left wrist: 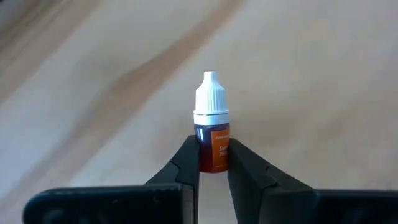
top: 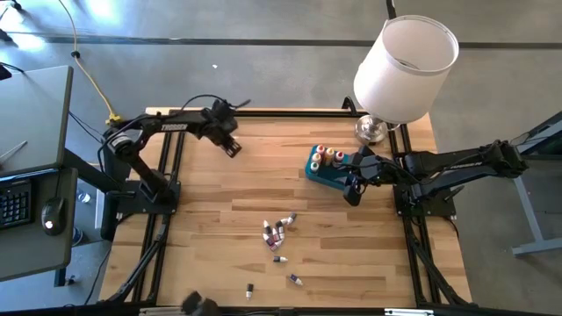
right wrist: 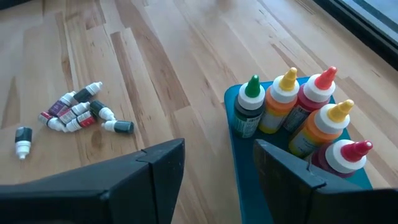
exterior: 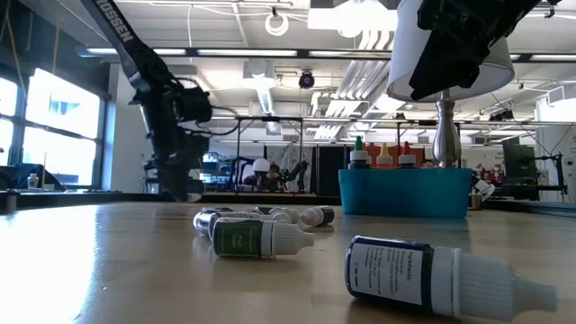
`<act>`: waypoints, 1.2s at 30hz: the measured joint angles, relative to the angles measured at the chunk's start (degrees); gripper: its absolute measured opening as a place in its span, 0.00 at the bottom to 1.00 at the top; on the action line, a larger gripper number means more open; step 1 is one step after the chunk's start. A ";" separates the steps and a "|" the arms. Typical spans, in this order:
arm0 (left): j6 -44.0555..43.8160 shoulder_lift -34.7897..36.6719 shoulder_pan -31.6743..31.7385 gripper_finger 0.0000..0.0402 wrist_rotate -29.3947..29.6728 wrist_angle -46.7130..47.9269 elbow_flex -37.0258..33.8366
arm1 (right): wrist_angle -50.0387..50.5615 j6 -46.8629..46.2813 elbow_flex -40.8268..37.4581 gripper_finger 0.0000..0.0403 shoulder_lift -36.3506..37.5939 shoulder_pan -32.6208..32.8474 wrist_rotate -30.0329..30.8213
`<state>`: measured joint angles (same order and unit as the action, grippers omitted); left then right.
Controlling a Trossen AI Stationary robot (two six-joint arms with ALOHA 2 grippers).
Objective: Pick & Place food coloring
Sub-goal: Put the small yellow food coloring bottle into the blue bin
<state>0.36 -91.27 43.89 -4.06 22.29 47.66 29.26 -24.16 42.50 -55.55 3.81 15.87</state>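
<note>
My left gripper (left wrist: 212, 165) is at the table's far left (top: 232, 147), shut on a small orange-brown food coloring bottle (left wrist: 211, 130) with a white cap. A heap of small food coloring bottles (top: 278, 233) lies on its sides mid-table, also seen in the right wrist view (right wrist: 78, 112). Loose ones lie nearer the front (top: 296, 280), two close to the low camera (exterior: 261, 238). Several bigger bottles (right wrist: 292, 109) stand upright in the teal bin (top: 318, 171). My right gripper (right wrist: 217, 149) hovers open by the bin's near side (top: 353, 195). My left gripper pinches the lower body of the little bottle (left wrist: 212, 155) between its two fingers (left wrist: 186, 165), at their free ends. The bottle lies along the fingers, and its white cap (left wrist: 210, 96) sticks out past the tips. Whether it rests on the table, I cannot tell.
A lamp with a white shade (top: 406, 66) stands at the far right corner, just behind the bin. Black frame rails (top: 158, 219) run along both table sides. Bare wood lies between the left gripper and the heap.
</note>
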 joint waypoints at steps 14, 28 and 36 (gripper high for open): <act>-9.88 0.75 -37.94 0.13 12.06 -44.38 0.02 | 0.00 0.13 0.00 0.46 0.00 0.00 -0.14; -8.95 -20.58 -44.06 0.13 17.56 -37.17 27.73 | 2.82 -2.39 0.00 0.46 0.54 0.00 -0.06; -6.06 -32.30 -44.23 0.21 27.23 -9.37 53.09 | 11.97 -8.78 0.00 0.46 0.90 0.00 3.34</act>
<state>-5.69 -123.57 -0.34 23.17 12.92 100.75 41.23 -32.94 42.50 -54.65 3.81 19.21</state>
